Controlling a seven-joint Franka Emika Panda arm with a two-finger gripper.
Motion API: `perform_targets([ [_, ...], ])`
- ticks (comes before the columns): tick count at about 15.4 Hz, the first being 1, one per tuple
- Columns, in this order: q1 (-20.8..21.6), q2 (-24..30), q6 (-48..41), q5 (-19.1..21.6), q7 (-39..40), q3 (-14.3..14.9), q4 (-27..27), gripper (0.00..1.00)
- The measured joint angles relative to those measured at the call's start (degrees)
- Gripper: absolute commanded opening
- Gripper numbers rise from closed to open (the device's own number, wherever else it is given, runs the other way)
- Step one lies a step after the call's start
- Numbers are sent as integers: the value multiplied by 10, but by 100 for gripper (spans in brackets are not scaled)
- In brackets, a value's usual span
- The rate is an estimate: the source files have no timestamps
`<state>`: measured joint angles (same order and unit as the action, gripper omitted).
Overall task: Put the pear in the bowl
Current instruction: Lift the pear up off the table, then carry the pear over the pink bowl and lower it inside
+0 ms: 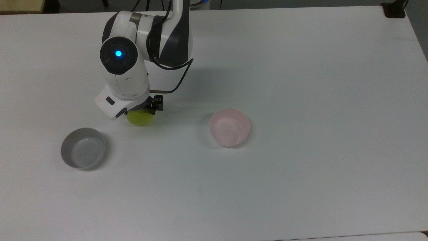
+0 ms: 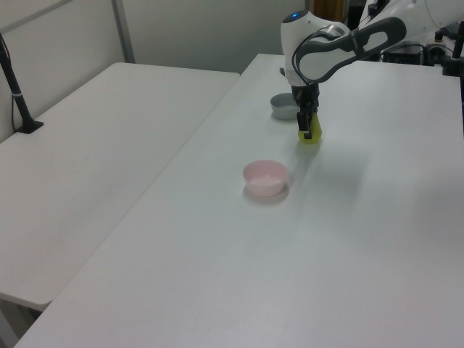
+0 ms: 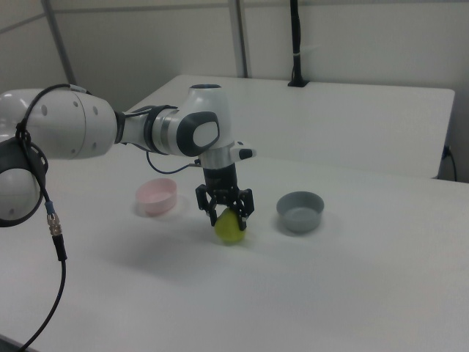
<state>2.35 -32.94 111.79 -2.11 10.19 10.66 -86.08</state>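
The yellow-green pear (image 1: 140, 119) stands upright on the white table, left of centre in the top view. My gripper (image 3: 226, 213) is lowered over its upper half, open, with one finger on each side of the pear (image 3: 230, 229); the hand hides the stem. In the left view the fingers (image 2: 307, 127) overlap the pear (image 2: 312, 137). The pale pink bowl (image 1: 229, 127) sits empty to the top view's right of the pear, a bowl's width or two away. It lies nearer in the left view (image 2: 265, 177) and to the left in the right view (image 3: 157, 196).
An empty grey bowl (image 1: 83, 148) stands to the top view's lower left of the pear; in the right view it (image 3: 300, 210) is to the right. A second white table (image 2: 94, 145) adjoins on the left view's left. A black clamp (image 1: 394, 10) sits at the top view's far right corner.
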Motion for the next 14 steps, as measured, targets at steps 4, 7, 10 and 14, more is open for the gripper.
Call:
perform_targets([
  [4,-2,7,0,0,1,5,3,41],
  [7,-3,34,-2,0,1,12,6,41],
  [10,-4,78,-25,0,1,14,7,41],
  [14,-2,123,-49,0,1,14,6,43],
])
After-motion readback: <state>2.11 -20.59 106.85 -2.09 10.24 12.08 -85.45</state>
